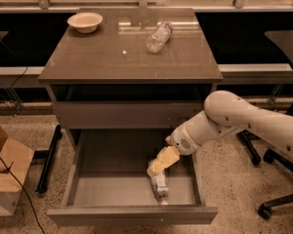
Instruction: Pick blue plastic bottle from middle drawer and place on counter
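The blue plastic bottle lies on its side in the open middle drawer, right of centre, with one end toward the drawer front. My gripper, with yellowish fingers, hangs from the white arm that reaches in from the right. It sits right over the bottle's far end, at or just above it. The counter is the glossy top of the cabinet, above the drawer.
A beige bowl stands at the counter's back left. A smaller see-through bottle lies at the back centre. A cardboard box stands on the floor at left, and office chair legs at right.
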Robot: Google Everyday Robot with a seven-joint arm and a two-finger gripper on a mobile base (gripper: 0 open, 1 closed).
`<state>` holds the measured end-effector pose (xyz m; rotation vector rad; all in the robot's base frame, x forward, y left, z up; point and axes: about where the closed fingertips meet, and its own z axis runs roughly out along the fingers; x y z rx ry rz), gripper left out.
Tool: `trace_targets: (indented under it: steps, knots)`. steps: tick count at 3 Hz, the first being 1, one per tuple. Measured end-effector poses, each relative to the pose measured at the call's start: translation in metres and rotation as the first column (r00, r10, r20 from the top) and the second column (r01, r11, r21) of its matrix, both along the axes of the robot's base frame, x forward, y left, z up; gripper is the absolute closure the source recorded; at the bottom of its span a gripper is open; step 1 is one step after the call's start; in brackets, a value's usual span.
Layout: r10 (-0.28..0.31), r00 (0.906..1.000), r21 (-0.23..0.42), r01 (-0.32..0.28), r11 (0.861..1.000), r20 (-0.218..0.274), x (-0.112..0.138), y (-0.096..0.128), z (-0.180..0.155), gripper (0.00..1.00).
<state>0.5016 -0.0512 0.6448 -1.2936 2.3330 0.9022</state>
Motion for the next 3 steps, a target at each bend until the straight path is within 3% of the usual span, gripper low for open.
trace_targets:
  steps: [2, 3]
  knots:
    - [-0.012, 0.9969, 0.071, 0.017, 0.997, -0.078, 0.020, -0.008, -0.057, 0.00]
    - [-0.018, 0.9926, 0.052, 0.024, 0.998, -0.120, 0.024, -0.011, -0.085, 0.00]
